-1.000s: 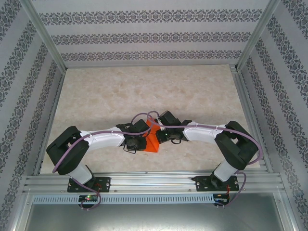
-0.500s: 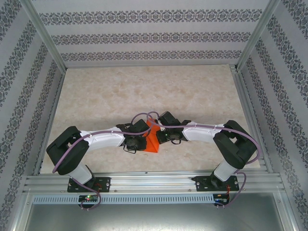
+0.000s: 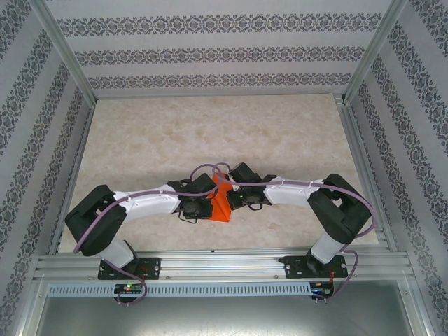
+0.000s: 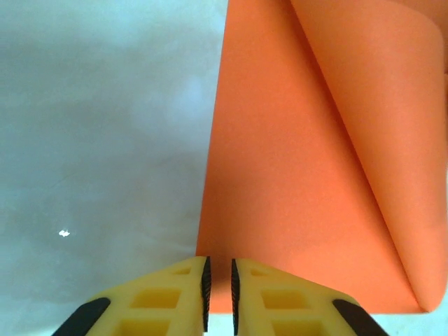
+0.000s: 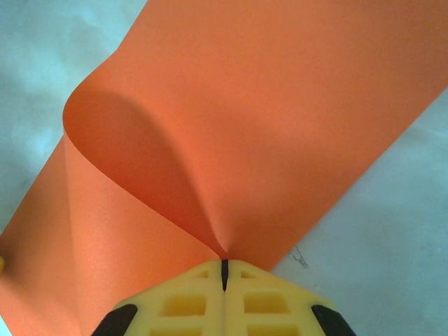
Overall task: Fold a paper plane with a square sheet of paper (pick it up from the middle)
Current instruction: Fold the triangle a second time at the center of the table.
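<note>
The square sheet of paper (image 3: 222, 204) is bright orange-red and lies on the table between the two wrists, partly hidden by them. In the right wrist view one layer of the paper (image 5: 266, 119) curls up off the layer below and runs into my right gripper (image 5: 225, 262), which is shut on its edge. In the left wrist view the paper (image 4: 280, 154) lies flat with a flap rolled over at the right. My left gripper (image 4: 218, 260) hovers over the paper's near left edge. Its jaws stand a narrow gap apart, with paper and table showing through the gap.
The beige marbled table (image 3: 210, 133) stretches far beyond the arms. Patterned walls and an aluminium frame (image 3: 217, 260) enclose it. Both wrists (image 3: 199, 196) meet close together near the table's front middle.
The left jaws have parted slightly. Both arms and the paper stay almost where they were.
</note>
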Tool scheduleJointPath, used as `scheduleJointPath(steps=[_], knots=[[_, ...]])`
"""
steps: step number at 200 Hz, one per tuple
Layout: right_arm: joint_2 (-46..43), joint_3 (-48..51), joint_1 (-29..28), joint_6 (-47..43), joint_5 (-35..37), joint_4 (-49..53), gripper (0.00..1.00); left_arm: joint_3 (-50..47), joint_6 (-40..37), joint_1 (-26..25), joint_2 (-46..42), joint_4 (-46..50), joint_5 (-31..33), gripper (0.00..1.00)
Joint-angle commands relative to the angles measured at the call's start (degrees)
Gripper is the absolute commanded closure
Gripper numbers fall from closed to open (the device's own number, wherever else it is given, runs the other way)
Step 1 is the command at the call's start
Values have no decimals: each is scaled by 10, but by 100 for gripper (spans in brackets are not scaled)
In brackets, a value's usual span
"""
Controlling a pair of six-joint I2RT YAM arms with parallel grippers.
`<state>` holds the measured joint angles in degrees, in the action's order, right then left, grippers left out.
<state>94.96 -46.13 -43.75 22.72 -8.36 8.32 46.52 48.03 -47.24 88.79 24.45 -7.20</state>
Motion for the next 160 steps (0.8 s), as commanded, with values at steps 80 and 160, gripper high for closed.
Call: scheduleJointPath(steps=[80,160], knots=[[26,-12,-4,7,14,9,95,-97,129,129,-125,-264,-175,100],[28,-14,-4,6,13,11,95,-76,152,129,-29,-364,-230,100]])
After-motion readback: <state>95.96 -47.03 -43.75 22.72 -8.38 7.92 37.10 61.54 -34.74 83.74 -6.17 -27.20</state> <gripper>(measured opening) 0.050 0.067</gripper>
